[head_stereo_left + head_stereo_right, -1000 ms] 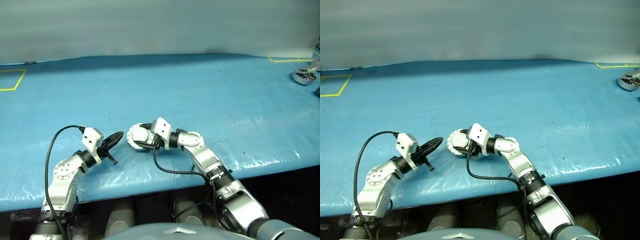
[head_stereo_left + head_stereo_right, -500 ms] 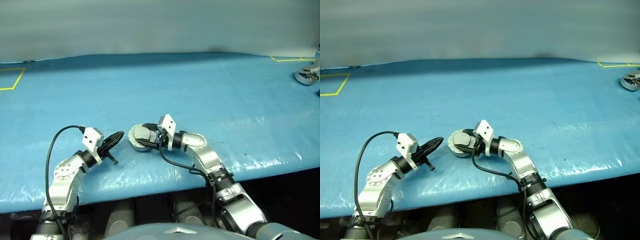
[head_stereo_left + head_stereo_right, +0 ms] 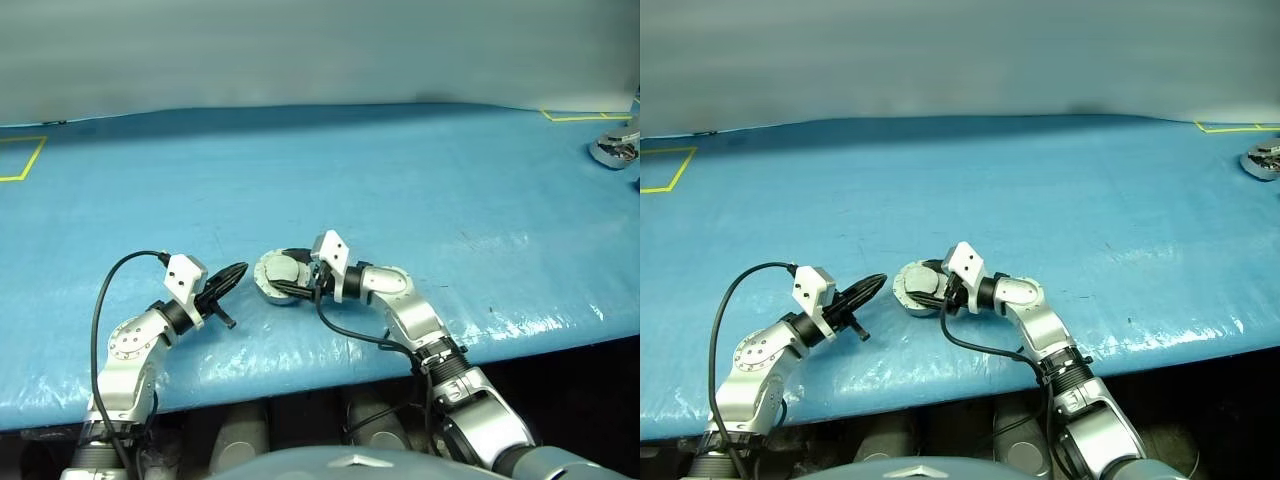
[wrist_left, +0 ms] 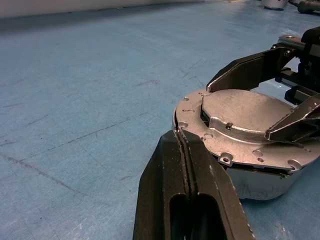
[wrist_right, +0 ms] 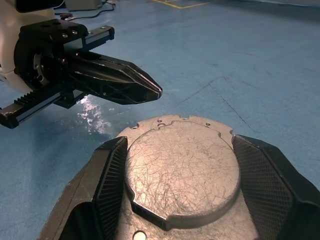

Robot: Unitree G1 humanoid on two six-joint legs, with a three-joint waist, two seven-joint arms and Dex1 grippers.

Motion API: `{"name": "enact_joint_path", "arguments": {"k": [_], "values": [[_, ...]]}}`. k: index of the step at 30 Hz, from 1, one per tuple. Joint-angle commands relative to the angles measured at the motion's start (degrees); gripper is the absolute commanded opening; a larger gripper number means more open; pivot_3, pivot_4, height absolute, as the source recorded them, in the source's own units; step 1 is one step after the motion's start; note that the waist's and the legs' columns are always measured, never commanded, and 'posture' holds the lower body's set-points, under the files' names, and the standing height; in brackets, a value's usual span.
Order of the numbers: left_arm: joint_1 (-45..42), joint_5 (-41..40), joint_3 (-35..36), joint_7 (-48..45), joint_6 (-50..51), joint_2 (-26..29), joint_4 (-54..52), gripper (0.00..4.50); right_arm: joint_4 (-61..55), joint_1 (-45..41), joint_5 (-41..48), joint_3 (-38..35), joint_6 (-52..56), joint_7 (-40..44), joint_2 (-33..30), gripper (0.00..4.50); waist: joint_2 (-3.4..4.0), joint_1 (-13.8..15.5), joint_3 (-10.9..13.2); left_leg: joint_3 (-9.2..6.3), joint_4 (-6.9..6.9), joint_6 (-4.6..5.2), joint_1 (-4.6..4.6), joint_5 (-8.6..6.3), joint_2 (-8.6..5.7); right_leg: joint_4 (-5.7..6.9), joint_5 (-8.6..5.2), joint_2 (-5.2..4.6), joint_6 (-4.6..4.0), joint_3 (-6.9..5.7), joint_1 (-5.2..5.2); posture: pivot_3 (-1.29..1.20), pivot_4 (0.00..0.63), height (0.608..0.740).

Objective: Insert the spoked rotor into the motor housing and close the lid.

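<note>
Near the front edge of the blue-covered bench [image 3: 420, 170], the right pincer [image 5: 175, 170] has rolled a little since a second ago, and its spread black fingers [image 5: 112, 172] now stand on either side of the motor housing [image 4: 260, 177], whose lid [image 5: 182, 167], already lying on it then, is still in their grip. Just beside it the left pincer [image 4: 186, 150] stays pressed shut and empty, tip at the housing's rim. Far off at the right corner lies another metal part [image 3: 612, 150].
</note>
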Motion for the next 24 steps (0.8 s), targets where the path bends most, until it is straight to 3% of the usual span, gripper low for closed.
{"name": "enact_joint_path", "arguments": {"k": [1,24], "values": [[-0.33,0.15,0.12,0.10,-0.92,0.28,-1.04,0.00,0.76,0.20,-0.70,0.28,0.57,-0.14,-0.12,2.98,0.00,0.01,0.00,0.00,0.00,0.00,0.00,0.00,0.00,0.00,0.00,0.00,0.00,0.00,0.00,0.00,0.150,0.740],[-0.01,0.17,0.48,0.67,-1.20,0.19,-0.89,0.00,2.85,0.79,-5.23,2.87,2.36,-3.44,-0.82,2.98,-0.01,-0.06,-0.02,0.00,0.00,0.00,0.20,0.01,0.00,0.04,-0.02,0.00,-0.03,0.01,0.16,0.00,0.150,0.740]]}}
